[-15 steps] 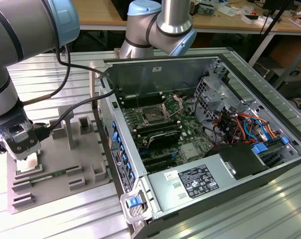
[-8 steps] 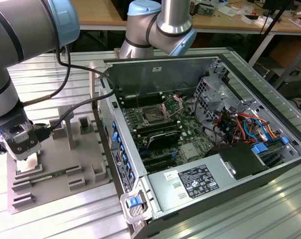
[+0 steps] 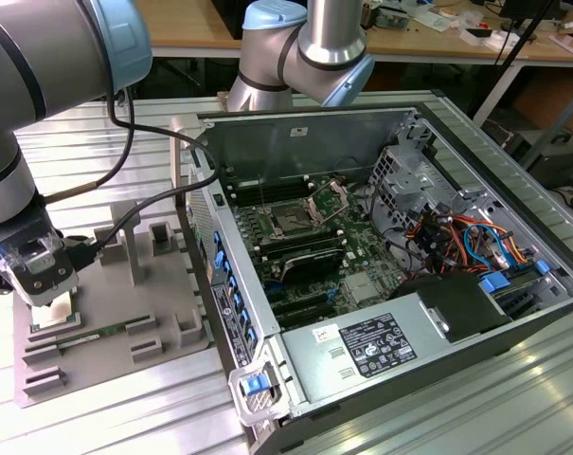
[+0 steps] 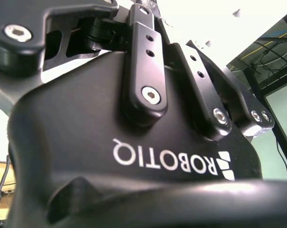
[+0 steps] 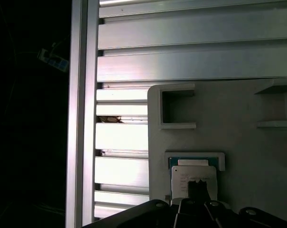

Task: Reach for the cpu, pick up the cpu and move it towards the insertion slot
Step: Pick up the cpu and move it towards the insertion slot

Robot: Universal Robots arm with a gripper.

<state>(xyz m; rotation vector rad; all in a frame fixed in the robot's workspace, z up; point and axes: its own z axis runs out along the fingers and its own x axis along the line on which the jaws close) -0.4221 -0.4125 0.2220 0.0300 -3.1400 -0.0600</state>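
Setting: a workshop with cluttered benches at the back; in front, a slatted aluminium table [image 3: 125,417] carries the work.
Landmark: the grey tray [image 3: 163,327] lies on the table at the exterior view's left, with raised frames and blocks on it.
Computer case: the open computer case [image 3: 381,123] stands just beside the tray, toward the exterior view's right, with the green board exposed.
Arm: the robot arm [image 3: 40,57] bends down over the tray's far-left end.
Gripper: the gripper [image 3: 51,301] hangs low over the tray, at the corner farthest from the case.
Jaws: they do not stand wide, but whether they are narrow or closed, and whether the chip is between them, cannot be told from these pictures.
Cpu: in the first wrist view the cpu [image 5: 183,178] lies flat in a small holder at the tray's edge, its pale top partly covered by the gripper's dark tip.
Insertion slot: the insertion slot [image 3: 293,220] is well apart from the tray, inside the case, and its metal bracket stands tipped up.
Done, as judged: the reach looks complete, since the gripper is right at the chip.
Not yet shown: a firm hold, any lift off the tray, and the whole carry across to the slot.
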